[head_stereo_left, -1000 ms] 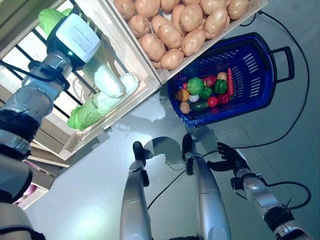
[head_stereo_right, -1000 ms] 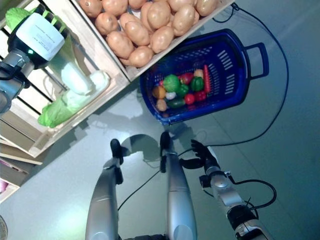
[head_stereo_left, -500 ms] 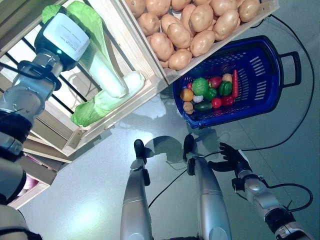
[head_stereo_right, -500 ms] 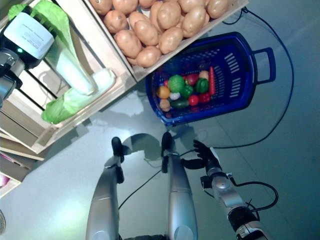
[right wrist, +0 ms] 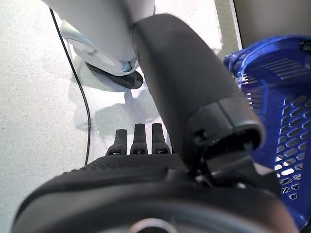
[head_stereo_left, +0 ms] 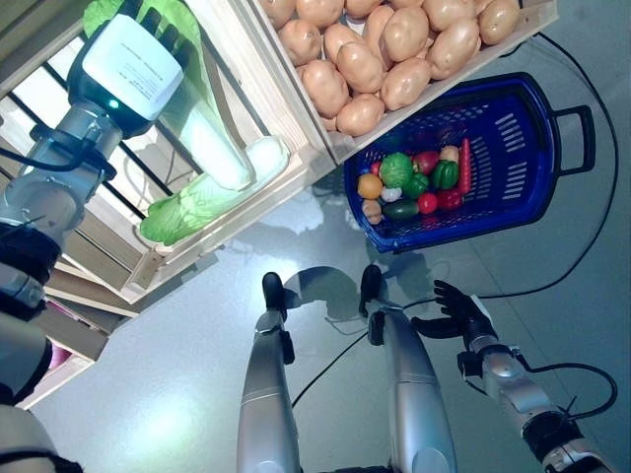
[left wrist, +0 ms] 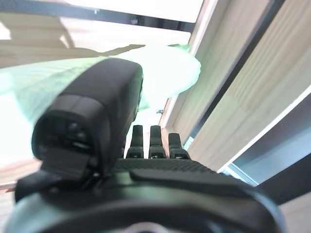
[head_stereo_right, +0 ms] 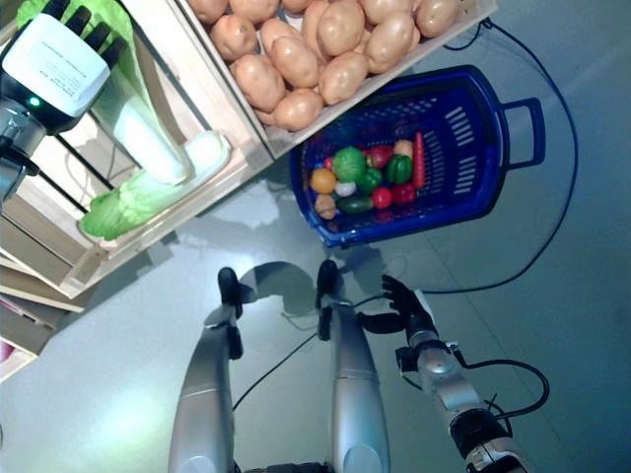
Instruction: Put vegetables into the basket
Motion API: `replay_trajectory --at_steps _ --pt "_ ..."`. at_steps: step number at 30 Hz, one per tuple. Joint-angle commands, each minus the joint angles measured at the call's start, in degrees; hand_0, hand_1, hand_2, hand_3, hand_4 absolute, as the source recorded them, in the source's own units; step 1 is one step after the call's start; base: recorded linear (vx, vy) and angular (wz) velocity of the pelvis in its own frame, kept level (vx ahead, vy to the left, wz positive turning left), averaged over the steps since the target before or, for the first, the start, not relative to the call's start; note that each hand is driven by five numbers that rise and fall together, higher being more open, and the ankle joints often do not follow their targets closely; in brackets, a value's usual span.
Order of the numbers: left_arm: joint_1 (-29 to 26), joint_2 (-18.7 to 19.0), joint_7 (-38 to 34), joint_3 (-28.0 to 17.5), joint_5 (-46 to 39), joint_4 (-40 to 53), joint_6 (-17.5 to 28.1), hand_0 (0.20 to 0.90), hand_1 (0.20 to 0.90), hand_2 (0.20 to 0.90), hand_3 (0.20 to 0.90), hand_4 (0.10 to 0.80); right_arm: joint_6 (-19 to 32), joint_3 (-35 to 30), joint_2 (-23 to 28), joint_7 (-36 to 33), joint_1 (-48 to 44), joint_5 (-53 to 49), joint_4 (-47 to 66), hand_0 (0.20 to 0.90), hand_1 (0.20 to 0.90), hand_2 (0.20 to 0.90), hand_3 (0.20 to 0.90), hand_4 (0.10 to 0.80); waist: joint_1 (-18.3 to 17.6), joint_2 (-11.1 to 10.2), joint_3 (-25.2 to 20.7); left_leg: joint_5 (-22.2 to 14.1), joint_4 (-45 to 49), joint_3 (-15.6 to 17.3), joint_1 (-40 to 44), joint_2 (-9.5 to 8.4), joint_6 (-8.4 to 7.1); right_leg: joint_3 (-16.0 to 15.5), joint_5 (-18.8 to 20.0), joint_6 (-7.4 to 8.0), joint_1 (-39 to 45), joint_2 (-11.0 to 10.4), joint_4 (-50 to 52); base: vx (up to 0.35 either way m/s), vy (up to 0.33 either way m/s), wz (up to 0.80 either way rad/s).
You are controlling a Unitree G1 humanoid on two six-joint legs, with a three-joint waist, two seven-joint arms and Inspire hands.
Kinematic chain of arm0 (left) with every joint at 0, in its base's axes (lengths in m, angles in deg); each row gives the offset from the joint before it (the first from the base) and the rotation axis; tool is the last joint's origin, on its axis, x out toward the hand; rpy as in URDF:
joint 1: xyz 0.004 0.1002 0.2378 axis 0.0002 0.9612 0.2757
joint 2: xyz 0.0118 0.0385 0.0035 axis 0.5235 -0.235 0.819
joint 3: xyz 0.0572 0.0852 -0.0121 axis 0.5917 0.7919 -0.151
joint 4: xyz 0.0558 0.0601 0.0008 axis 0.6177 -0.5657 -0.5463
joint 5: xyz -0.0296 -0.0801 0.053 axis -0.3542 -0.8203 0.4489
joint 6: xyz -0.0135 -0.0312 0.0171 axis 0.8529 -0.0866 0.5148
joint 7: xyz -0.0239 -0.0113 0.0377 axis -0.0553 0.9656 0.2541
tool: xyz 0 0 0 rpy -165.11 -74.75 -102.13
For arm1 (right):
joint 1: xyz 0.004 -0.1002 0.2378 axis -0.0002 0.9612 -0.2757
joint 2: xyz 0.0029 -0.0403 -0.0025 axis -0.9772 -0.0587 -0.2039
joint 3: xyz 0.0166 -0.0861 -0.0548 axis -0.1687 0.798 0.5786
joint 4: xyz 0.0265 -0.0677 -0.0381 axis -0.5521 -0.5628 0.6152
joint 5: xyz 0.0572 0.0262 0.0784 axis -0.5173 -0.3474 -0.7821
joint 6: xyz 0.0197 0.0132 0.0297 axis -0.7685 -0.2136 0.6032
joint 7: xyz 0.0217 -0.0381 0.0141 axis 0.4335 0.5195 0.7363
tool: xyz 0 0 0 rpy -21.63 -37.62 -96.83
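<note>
My left hand point(head_stereo_left: 161, 20) reaches up into the wooden crate point(head_stereo_left: 286, 172) at the upper left. Its fingers are straight and open over the leafy top of a pale green long cabbage point(head_stereo_left: 210, 148). In the left wrist view the cabbage point(left wrist: 165, 73) lies just past my fingers point(left wrist: 153, 141); I cannot tell if they touch it. The blue basket point(head_stereo_left: 537, 163) stands on the floor at the right with several small vegetables in it: a green round one point(head_stereo_left: 395, 169), a red long one point(head_stereo_left: 464, 163), an orange one point(head_stereo_left: 370, 185). My right hand point(head_stereo_left: 455, 310) is open low above the floor, below the basket and apart from it.
A second leafy cabbage point(head_stereo_left: 192, 205) lies in the same crate below my left hand. A crate of potatoes point(head_stereo_left: 380, 59) overhangs the basket's far-left rim. The basket's rim also shows in the right wrist view point(right wrist: 272, 63). Grey floor lies around the basket.
My left hand has pushed further up along the long cabbage into the crate. The whole picture has shifted a little. The right hand has stayed still.
</note>
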Motion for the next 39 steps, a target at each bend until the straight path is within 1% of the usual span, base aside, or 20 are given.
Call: replay_trajectory --at_steps 1,7,10,15,16,20,22,24,25,26,27,28,29,31,39 --pt "-3.0 5.7 -3.0 -8.0 -1.3 0.3 -4.6 0.300 0.300 0.300 0.300 0.400 3.3 -3.4 4.4 -3.3 6.7 -0.6 4.2 0.900 0.900 0.900 0.900 0.800 -1.3 1.3 0.0 -1.3 4.4 3.3 -3.0 0.04 1.89 1.3 1.2 2.64 4.2 -2.1 -2.8 0.000 0.000 0.00" --pt "-2.9 5.5 -2.4 -7.7 -1.6 0.2 -4.7 0.300 0.300 0.300 0.300 0.400 3.0 -3.7 4.6 -3.4 7.1 -0.7 5.0 0.900 0.900 0.900 0.900 0.800 -1.3 1.2 0.0 -1.7 4.9 3.1 -3.5 -0.01 1.97 1.3 0.9 2.74 3.9 -2.2 -2.1 0.000 0.000 0.00" --pt "-1.7 5.5 -2.4 -8.5 -1.4 0.5 -5.1 0.300 0.300 0.300 0.300 0.400 2.6 -3.8 4.6 -3.7 7.3 -0.6 5.8 0.900 0.900 0.900 0.900 0.800 -1.2 1.2 0.0 -1.6 4.7 3.1 -3.3 -0.20 2.02 1.3 1.1 2.83 3.9 -2.1 -2.1 0.000 0.000 0.00" --pt "-2.4 5.5 -1.9 -8.0 -1.1 0.1 -5.1 0.300 0.300 0.300 0.300 0.400 2.7 -4.0 4.9 -3.5 7.5 -0.9 6.0 0.900 0.900 0.900 0.900 0.800 -1.2 1.1 0.0 -1.7 4.8 3.1 -3.4 -0.04 2.04 1.2 0.9 2.79 3.8 -2.2 -1.9 0.000 0.000 0.00" --pt "-2.7 5.6 -1.6 -7.5 0.4 0.2 -4.2 0.300 0.300 0.300 0.300 0.400 2.9 -4.0 5.0 -3.3 7.6 -0.9 6.0 0.900 0.900 0.900 0.900 0.800 -1.3 1.0 0.0 -1.6 4.9 3.1 -3.3 0.04 1.93 1.1 0.9 2.81 4.0 -2.3 -1.9 0.000 0.000 0.00" --pt "-1.9 5.6 -1.8 -7.8 0.1 1.0 -4.8 0.300 0.300 0.300 0.300 0.400 2.9 -4.0 5.1 -3.4 7.4 -1.2 6.3 0.900 0.900 0.900 0.900 0.800 -1.2 0.9 0.0 -1.3 4.6 3.1 -3.0 0.14 1.75 1.0 1.1 2.82 4.5 -2.1 -2.4 -0.012 -0.026 0.01" --pt "-1.8 5.8 -3.6 -7.9 -2.9 1.5 -5.9 0.300 0.300 0.300 0.300 0.400 3.2 -3.8 5.1 -3.4 7.3 -1.5 6.3 0.900 0.900 0.900 0.900 0.800 -1.1 0.8 0.0 -1.1 4.0 3.0 -2.3 0.17 1.67 0.9 1.2 2.79 5.4 -2.0 -3.0 -0.010 -0.047 0.00" --pt "-2.0 5.6 -5.5 -8.3 -5.1 1.3 -5.9 0.300 0.300 0.300 0.300 0.400 3.1 -3.4 4.9 -3.6 7.1 -1.8 6.3 0.900 0.900 0.900 0.900 0.800 -1.1 0.6 0.0 -1.1 3.9 3.0 -1.8 0.26 1.58 0.9 1.2 2.80 5.8 -1.9 -3.3 -0.006 -0.058 0.00" --pt "-2.0 5.7 -7.5 -9.0 -6.3 1.5 -5.3 0.300 0.300 0.300 0.300 0.400 3.3 -3.3 4.8 -3.6 7.0 -2.1 6.3 0.900 0.900 0.900 0.900 0.800 -1.0 0.4 0.0 -1.1 3.8 3.0 -1.3 0.28 1.62 0.7 1.2 2.68 6.5 -1.8 -3.6 -0.002 -0.062 0.01" --pt "-1.9 5.8 -7.9 -9.3 -7.1 1.8 -5.4 0.300 0.300 0.300 0.300 0.400 3.2 -3.3 4.7 -3.6 7.0 -2.3 6.4 0.900 0.900 0.900 0.900 0.800 -1.0 0.4 0.0 -1.1 3.7 2.9 -1.0 0.26 1.60 0.6 1.2 2.65 6.9 -1.7 -3.9 0.004 -0.066 0.01" --pt "-1.2 5.6 -10.7 -10.2 -8.6 1.9 -5.2 0.300 0.300 0.300 0.300 0.400 2.9 -3.1 4.5 -3.8 6.9 -2.2 6.6 0.900 0.900 0.900 0.900 0.800 -1.0 0.3 0.0 -1.0 3.6 2.7 -0.6 0.21 1.42 0.8 1.3 2.72 7.4 -1.5 -4.2 0.007 -0.044 0.01" --pt "-1.1 5.6 -11.3 -10.5 -9.0 1.9 -4.9 0.300 0.300 0.300 0.300 0.400 2.8 -3.0 4.4 -3.8 6.9 -2.2 6.5 0.900 0.900 0.900 0.900 0.800 -0.9 0.2 0.0 -1.0 3.5 2.7 -0.4 0.21 1.46 0.8 1.3 2.68 7.7 -1.5 -4.3 0.011 -0.038 0.00" --pt "-1.1 5.6 -11.8 -11.0 -8.9 2.0 -3.7 0.300 0.300 0.300 0.300 0.400 2.6 -2.9 4.2 -3.8 6.7 -2.1 6.4 0.900 0.900 0.900 0.900 0.800 -0.9 0.1 0.0 -1.1 3.3 2.9 0.2 0.24 1.50 0.7 1.2 2.59 8.2 -1.3 -4.6 0.000 0.000 0.00" --pt "-0.8 5.2 -11.2 -11.5 -7.1 2.5 -2.5 0.300 0.300 0.300 0.300 0.400 2.3 -3.0 3.9 -3.4 6.0 -1.5 5.9 0.900 0.900 0.900 0.900 0.800 -0.9 0.2 0.0 -0.9 2.8 3.1 0.9 0.15 1.39 0.8 1.5 2.52 8.7 -1.0 -5.1 0.000 0.000 0.00" --pt "-2.6 4.7 -10.6 -9.3 -7.7 3.4 -3.3 0.300 0.300 0.300 0.300 0.400 2.8 -2.9 4.3 -3.9 5.4 -2.1 4.8 0.900 0.900 0.900 0.900 0.800 -1.2 0.7 0.0 -0.6 2.1 3.4 1.1 -0.08 1.21 1.2 1.6 2.40 8.5 -0.7 -5.7 0.000 0.000 0.00"
